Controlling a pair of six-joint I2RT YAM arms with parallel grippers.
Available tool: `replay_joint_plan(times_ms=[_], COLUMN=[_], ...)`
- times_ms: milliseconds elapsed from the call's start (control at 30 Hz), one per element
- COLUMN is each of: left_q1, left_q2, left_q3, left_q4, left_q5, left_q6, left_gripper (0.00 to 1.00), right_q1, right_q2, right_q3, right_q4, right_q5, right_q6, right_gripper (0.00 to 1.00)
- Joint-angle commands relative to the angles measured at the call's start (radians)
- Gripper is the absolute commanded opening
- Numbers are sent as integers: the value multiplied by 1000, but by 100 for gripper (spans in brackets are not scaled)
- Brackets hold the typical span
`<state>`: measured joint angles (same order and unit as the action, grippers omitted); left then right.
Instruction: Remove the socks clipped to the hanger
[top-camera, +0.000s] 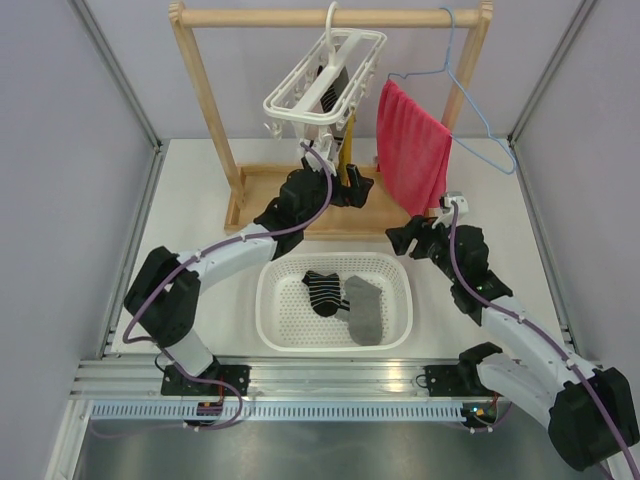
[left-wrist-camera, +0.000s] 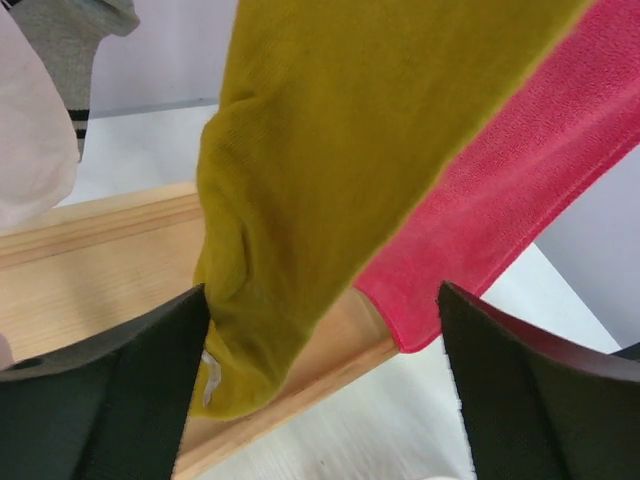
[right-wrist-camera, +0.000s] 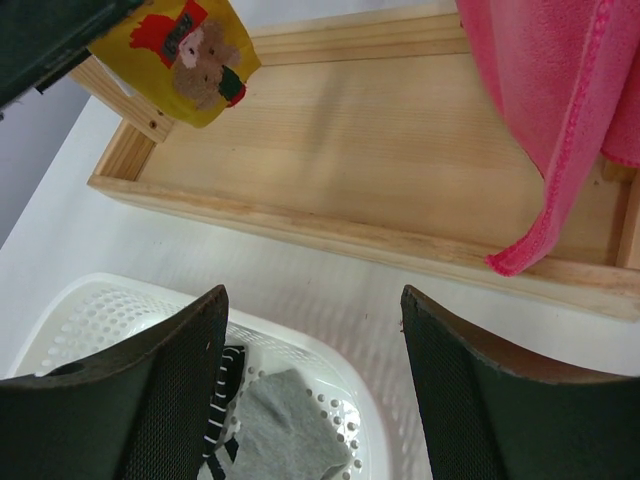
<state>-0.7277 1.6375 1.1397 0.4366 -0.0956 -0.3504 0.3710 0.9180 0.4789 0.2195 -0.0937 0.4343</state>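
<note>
Top view: the left arm stretches under the hanger (top-camera: 325, 80), where a yellow sock (top-camera: 349, 150) hangs clipped. A striped sock (top-camera: 322, 291) and a grey sock (top-camera: 366, 312) lie in the basket (top-camera: 335, 262).

Left wrist: the left jaws are released, with the yellow sock hanging between them. The step looks best done by clenching mid-fabric, clear of the towel (left-wrist-camera: 500, 200), then pulling straight down.

Right wrist: the right jaws are released and empty, over the basket.

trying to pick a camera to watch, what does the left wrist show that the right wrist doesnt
Only the left wrist: a striped-cuff grey sock and a white sock at the upper left, and the left fingers wide apart either side of the mustard sock. Only the right wrist: the white basket with a striped sock and a plain grey sock in it. Both: the mustard sock, the red towel and the wooden base.
</note>
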Motion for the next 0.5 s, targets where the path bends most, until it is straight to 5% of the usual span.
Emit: replay_joint_plan(times_ms=[0, 67, 133, 167, 233, 467], left_q1=[5, 4, 5, 5, 4, 4], left_q2=[39, 67, 82, 90, 102, 68], left_q3=[69, 78, 97, 103, 114, 80], left_q4=[59, 59, 54, 45, 40, 44], left_q5=[-10, -32, -61, -67, -87, -63], left_q6=[-1, 1, 11, 16, 16, 28], left_gripper=[89, 64, 50, 24, 3, 2], right_q1=[-10, -12, -17, -17, -21, -29], right_q2=[15, 19, 27, 30, 33, 53], right_q3=[-5, -5, -5, -2, -2, 0], right_q4=[75, 83, 93, 96, 103, 119], right_q5=[-38, -46, -58, -63, -72, -81], right_q6=[9, 7, 9, 11, 12, 15], right_gripper=[74, 74, 74, 74, 75, 74])
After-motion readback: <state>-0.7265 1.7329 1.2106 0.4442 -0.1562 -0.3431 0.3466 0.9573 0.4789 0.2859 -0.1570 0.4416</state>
